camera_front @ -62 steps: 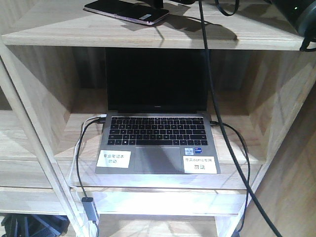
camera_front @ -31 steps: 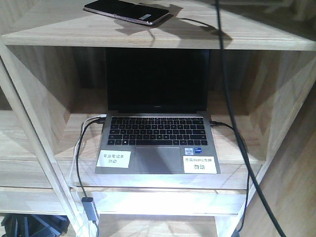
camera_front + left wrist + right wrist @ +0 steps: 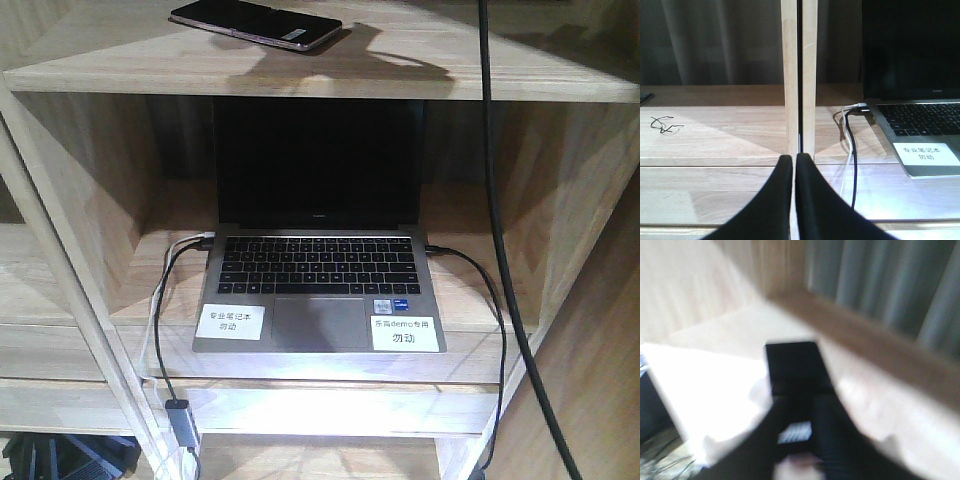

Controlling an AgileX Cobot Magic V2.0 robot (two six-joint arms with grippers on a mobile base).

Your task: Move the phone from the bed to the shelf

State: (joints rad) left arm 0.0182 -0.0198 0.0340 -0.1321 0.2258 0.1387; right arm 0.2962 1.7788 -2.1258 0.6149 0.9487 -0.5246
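- Two arms, both clear of the phone [image 3: 255, 25] now; neither shows in the front view.
- L gripper [image 3: 794, 166]: fingers pressed together, nothing between them. It hangs low at the board edge, left of the laptop [image 3: 318, 270], facing an upright divider [image 3: 810, 75].
- R gripper [image 3: 805, 407]: wrist view is smeared w/ motion blur. Dark fingers show at the bottom of the frame and the phone lies just beyond them, but can't tell whether they're spread or closed. Can't tell touch vs gap from that view either.
- Laptop: open, screen dark, in the middle bay of the shelf [image 3: 150, 65]. Two white labels on its palm rest, leads plugged in on both sides.
- Black cable [image 3: 497, 250] hangs down right of the laptop. It has swung further right over the last sec, consistent w/ the R arm pulling away.
- Phone: flat on the board directly above the laptop, toward its left end, screen up, gold rim showing.
- Change: a sec ago dark arm hardware sat over the phone and at the top right corner; half a sec ago most of it was gone; now only a shadow lies on the board right of the phone.
- Phone hasn't shifted across those frames.
- Judgement: the placing looks done; what's left is backing the R arm fully out w/o snagging the cable.
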